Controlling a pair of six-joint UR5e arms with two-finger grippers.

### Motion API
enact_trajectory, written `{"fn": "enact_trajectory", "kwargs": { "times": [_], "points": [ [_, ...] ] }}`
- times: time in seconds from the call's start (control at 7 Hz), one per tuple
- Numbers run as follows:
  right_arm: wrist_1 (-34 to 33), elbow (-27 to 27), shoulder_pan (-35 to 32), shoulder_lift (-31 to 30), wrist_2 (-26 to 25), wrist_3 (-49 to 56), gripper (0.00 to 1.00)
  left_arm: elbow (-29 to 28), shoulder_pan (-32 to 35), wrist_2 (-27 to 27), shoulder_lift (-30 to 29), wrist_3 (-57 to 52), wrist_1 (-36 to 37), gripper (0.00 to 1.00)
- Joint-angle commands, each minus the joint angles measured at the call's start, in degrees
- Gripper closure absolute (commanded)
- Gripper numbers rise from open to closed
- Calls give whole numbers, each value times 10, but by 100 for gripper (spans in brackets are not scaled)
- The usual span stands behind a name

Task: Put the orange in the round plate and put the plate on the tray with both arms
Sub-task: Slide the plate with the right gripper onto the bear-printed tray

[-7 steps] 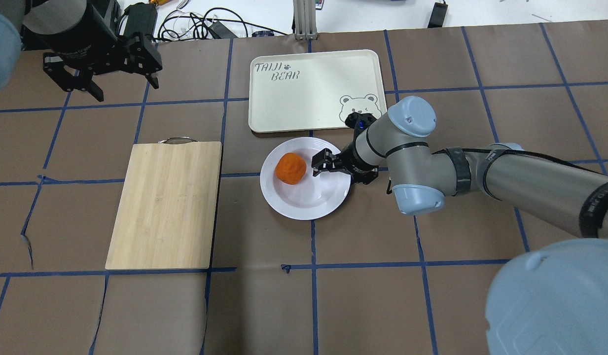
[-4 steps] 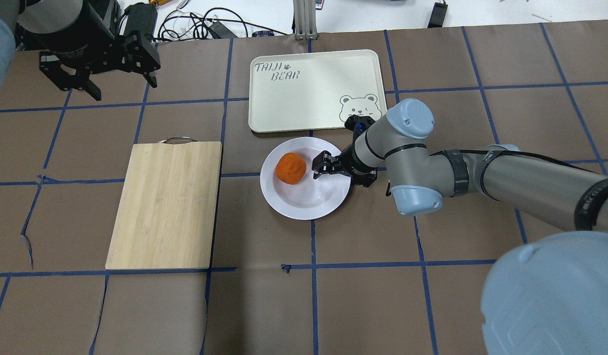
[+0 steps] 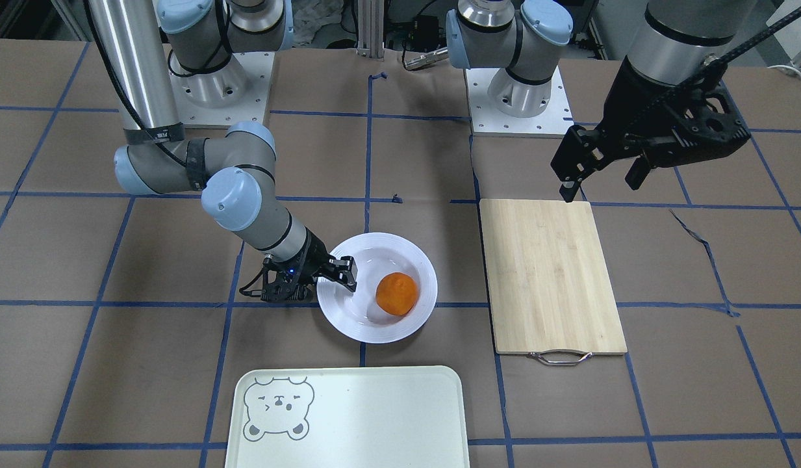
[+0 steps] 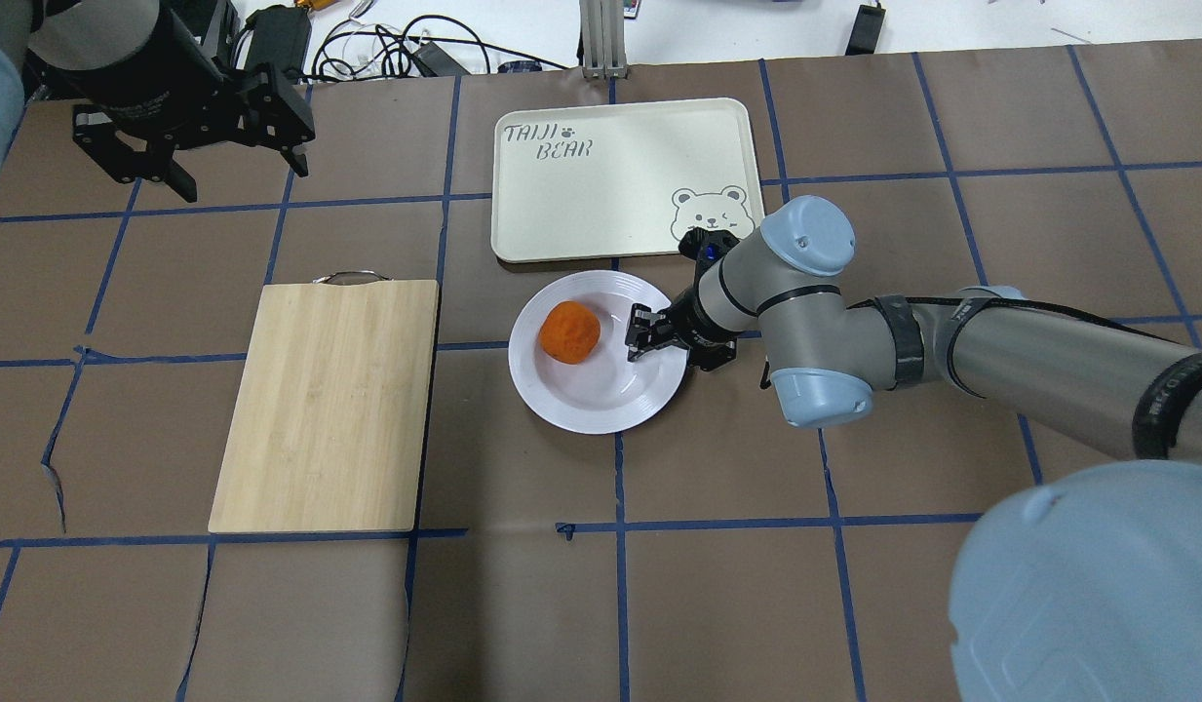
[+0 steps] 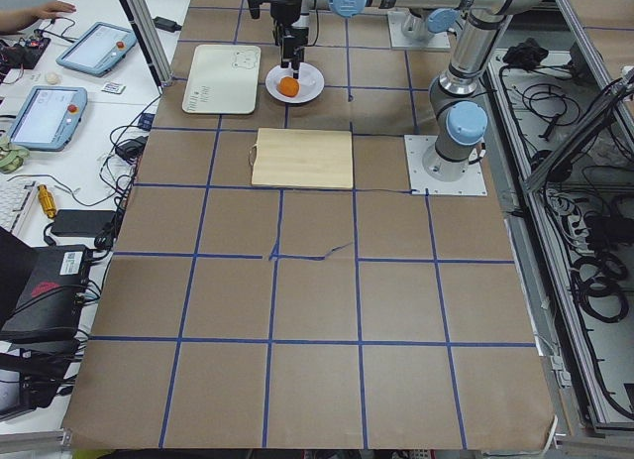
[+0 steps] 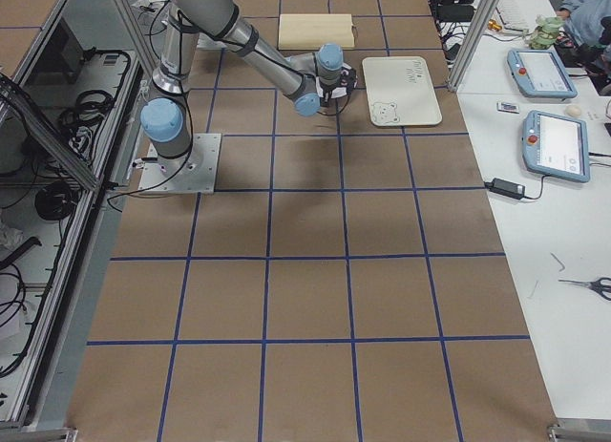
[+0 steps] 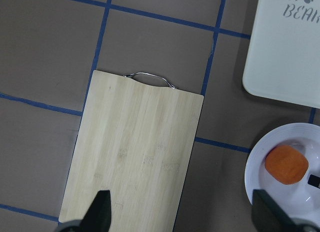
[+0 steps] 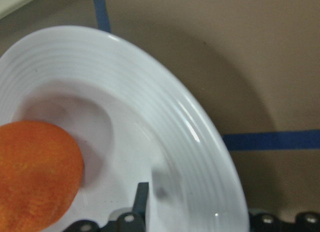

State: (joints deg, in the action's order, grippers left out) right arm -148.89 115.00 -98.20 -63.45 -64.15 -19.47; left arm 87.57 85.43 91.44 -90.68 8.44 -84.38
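Closing on the glossy white round plate (image 4: 598,390)'s rim beside the bright orange (image 4: 569,332), the right gripper (image 4: 647,336) next lifts it toward the cream tray (image 4: 610,195), while the left gripper (image 4: 196,146) hangs spread.

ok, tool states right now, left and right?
Left tool: open, empty, high above the table.
Right tool: closing on the round plate rim; the orange lies in it.

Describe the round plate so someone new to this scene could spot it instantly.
Find the pale tray with the bear face at the table's far side. Just nearer the robot sits the round plate, glossy white, holding the orange. It is the only round dish; the wooden board is rectangular.
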Motion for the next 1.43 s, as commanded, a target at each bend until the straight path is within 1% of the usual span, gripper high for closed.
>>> {"fn": "enact_trajectory", "kwargs": {
  "times": [0.0, 0.14, 0.43, 0.57, 0.71, 1.0, 1.14, 1.29],
  "points": [
    [0, -2, -2, -4, -1, -1, 82, 7, 0, 1, 2, 0, 0, 0],
    [-1, -3, -1, -4, 0, -1, 83, 8, 0, 1, 3, 0, 0, 0],
    [2, -19, 0, -12, 2, -42, 89, 15, 0, 2, 3, -1, 0, 0],
    [7, -33, 12, -14, 5, -46, 89, 23, 0, 4, 9, -21, 0, 0],
    [11, -53, 20, -14, 29, -54, 89, 25, 0, 1, 15, -24, 3, 0],
    [18, -90, 33, -10, 31, -54, 91, 35, 0, 3, 15, -25, 2, 0],
    [18, -139, 33, 17, 30, -57, 92, 36, 0, 2, 15, -25, 3, 0],
    [19, -219, 34, 73, 22, -65, 92, 38, 1, -3, 14, -25, 4, 0]
  ]
}}
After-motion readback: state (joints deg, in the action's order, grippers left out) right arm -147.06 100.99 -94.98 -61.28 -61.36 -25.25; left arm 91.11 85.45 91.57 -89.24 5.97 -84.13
